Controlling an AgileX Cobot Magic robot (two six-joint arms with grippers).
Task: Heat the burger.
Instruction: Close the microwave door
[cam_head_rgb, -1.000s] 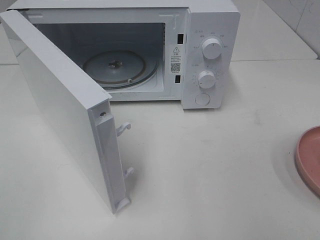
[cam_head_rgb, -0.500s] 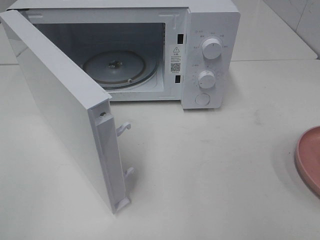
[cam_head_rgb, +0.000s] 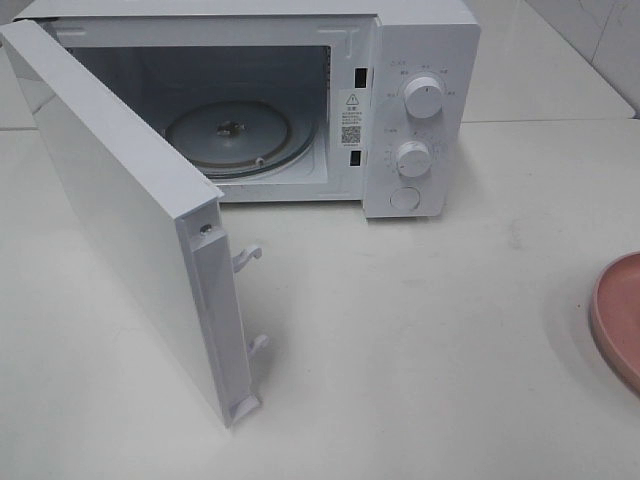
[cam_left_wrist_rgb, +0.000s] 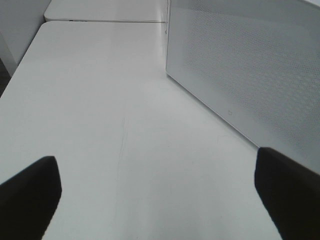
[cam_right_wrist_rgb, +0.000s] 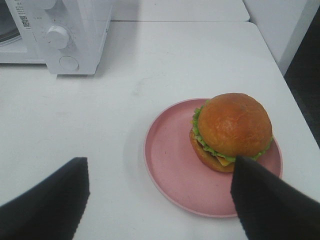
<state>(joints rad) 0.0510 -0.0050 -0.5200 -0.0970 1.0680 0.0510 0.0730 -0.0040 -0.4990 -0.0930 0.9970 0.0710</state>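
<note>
- You have a white table (cam_head_rgb: 450, 330) carrying a microwave (cam_head_rgb: 420, 60), door (cam_head_rgb: 120, 210) swung open.
- Your burger (cam_right_wrist_rgb: 231, 130) sits on the pink plate (cam_right_wrist_rgb: 170, 165), well apart from the microwave.
- Your left gripper (cam_left_wrist_rgb: 157, 187) and right gripper (cam_right_wrist_rgb: 160, 200) both stand spread wide, holding nothing.

burger (cam_right_wrist_rgb: 232, 131) on pink plate (cam_right_wrist_rgb: 175, 175), right gripper (cam_right_wrist_rgb: 160, 200) spread wide above, microwave (cam_right_wrist_rgb: 65, 35) beyond

Your high camera looks down at the open microwave (cam_head_rgb: 300, 110) on the table (cam_head_rgb: 450, 350), with the pink plate (cam_head_rgb: 618, 315) cut by its right edge. Your left wrist camera sits low, facing along the table beside the microwave's door (cam_left_wrist_rgb: 250, 70). Your right wrist camera looks down at that same plate (cam_right_wrist_rgb: 175, 170) and shares the microwave's dial panel (cam_right_wrist_rgb: 65, 40) with the high view.
</note>
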